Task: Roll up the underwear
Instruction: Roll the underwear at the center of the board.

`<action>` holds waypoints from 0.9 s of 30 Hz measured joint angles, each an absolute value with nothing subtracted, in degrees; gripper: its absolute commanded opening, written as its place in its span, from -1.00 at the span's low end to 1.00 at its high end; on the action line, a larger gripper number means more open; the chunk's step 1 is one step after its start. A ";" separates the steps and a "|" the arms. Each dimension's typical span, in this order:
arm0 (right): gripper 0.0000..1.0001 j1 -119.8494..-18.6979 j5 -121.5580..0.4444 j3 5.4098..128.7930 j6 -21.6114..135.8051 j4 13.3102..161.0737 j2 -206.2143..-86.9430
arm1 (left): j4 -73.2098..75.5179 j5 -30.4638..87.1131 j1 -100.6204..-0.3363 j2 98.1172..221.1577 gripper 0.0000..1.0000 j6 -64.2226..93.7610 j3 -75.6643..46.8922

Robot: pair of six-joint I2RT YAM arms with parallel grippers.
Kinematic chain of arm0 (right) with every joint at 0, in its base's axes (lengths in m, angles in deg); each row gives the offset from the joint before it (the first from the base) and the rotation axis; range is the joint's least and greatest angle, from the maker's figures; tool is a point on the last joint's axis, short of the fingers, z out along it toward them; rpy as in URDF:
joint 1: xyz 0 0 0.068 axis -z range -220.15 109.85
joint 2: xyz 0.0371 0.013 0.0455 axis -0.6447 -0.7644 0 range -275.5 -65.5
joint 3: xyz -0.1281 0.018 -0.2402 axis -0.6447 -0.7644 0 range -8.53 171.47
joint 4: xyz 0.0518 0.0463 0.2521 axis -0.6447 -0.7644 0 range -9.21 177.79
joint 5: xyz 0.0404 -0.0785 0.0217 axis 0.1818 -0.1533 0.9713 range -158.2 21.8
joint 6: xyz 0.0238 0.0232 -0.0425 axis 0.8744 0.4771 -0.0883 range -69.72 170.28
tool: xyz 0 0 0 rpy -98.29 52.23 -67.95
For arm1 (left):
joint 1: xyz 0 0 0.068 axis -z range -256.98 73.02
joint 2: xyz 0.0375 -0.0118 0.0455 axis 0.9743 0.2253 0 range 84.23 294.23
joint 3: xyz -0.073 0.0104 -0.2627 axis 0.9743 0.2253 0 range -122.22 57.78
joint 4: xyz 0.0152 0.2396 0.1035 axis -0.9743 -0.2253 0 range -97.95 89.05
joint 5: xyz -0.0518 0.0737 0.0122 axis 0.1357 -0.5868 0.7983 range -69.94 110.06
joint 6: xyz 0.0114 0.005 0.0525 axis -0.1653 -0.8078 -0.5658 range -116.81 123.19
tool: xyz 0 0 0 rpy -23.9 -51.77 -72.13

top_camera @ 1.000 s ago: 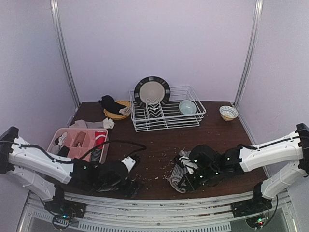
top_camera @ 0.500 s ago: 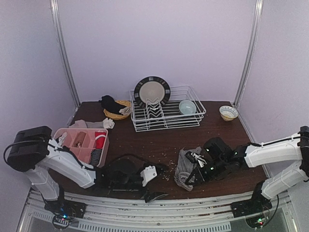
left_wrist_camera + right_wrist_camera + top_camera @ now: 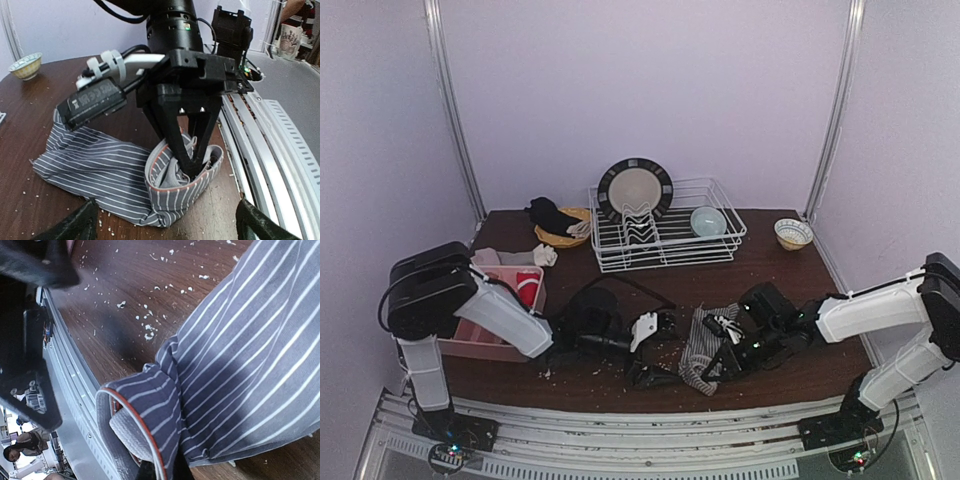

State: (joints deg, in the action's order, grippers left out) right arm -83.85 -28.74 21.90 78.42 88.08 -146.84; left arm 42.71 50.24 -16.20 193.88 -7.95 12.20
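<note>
Underwear [image 3: 100, 165] in closed right hand [image 3: 192, 167]

"Could you see the ends of the right gripper [image 3: 192, 160]?"

"No. They went down into a fold of the underwear [image 3: 100, 165], and the cloth hid them. In its own wrist view there was only a dark bit at the bottom edge, and the underwear ran off the right side."

"And the left gripper [image 3: 658, 350]?"

"In its wrist view, just two dark fingertips [image 3: 75, 225] poked up at the bottom corners. The rest was cut off."

"What about the pink tray [image 3: 480, 350]?"

"The left arm [image 3: 500, 315] covered most of it."

"What lay in the yellow bowl [image 3: 563, 238]?"

"Something dark, too small to tell. A mug [image 3: 290, 40] at the top right of the left wrist view was fuzzy too."
</note>
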 measured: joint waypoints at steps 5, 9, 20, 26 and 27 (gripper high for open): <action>-1.00 -83.85 -28.76 21.90 78.62 88.32 -147.82 | 39.72 60.33 -19.40 197.46 0.83 -8.60 9.18; -1.00 -83.85 -28.78 21.90 78.69 88.37 -148.13 | 37.57 63.53 -19.18 199.45 0.79 -10.02 5.67; -1.00 -83.85 -29.65 21.97 78.58 87.86 -148.13 | 29.07 66.80 -19.02 204.37 0.62 -13.32 -1.94; -1.00 -84.13 -30.79 22.21 78.49 87.16 -148.13 | 27.15 66.85 -19.02 206.97 0.48 -13.26 -3.89; -1.00 -84.27 -30.92 22.34 78.42 87.03 -148.13 | 27.10 66.85 -19.02 207.41 0.43 -13.08 -4.17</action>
State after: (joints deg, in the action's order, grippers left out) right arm -84.27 -30.92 22.34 78.42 87.03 -148.13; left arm 27.10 66.85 -19.02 207.41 -13.08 -4.17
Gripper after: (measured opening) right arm 0.034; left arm 0.764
